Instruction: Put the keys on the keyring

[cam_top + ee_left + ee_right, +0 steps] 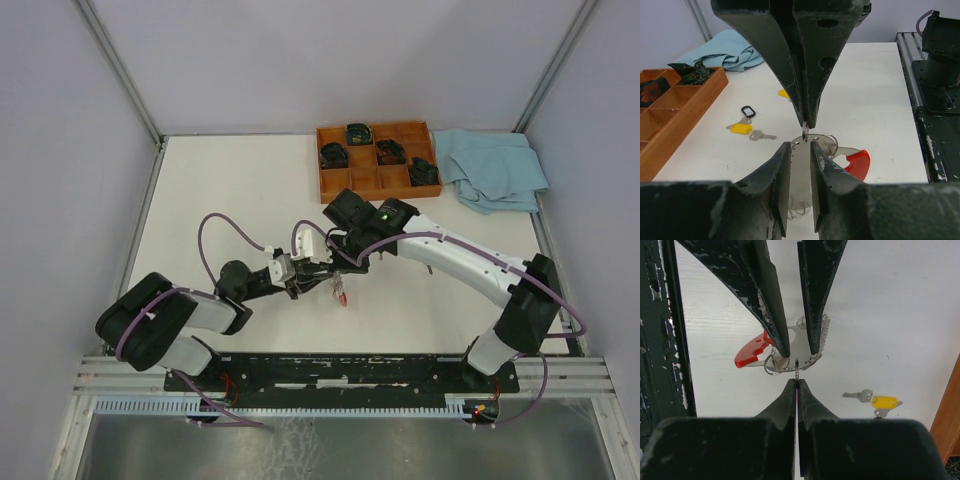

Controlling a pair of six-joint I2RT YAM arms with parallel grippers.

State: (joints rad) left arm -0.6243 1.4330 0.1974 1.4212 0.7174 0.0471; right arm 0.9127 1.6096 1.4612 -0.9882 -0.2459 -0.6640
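Keyring point(859, 162), probably light, stiff and slippery: left gripper point(800, 147) is part open at its flat plate, right gripper point(807, 122) pinches shut on its thin ring, a sound hold.

Wooden compartment tray point(363, 183) just beside a crumpled blue cloth point(495, 168)

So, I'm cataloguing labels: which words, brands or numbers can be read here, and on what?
None readable.
Yellow-capped key, plain silver key, black oval loop: too small to show any stamping.
Metal plate and red band of the keyring: no marking visible.
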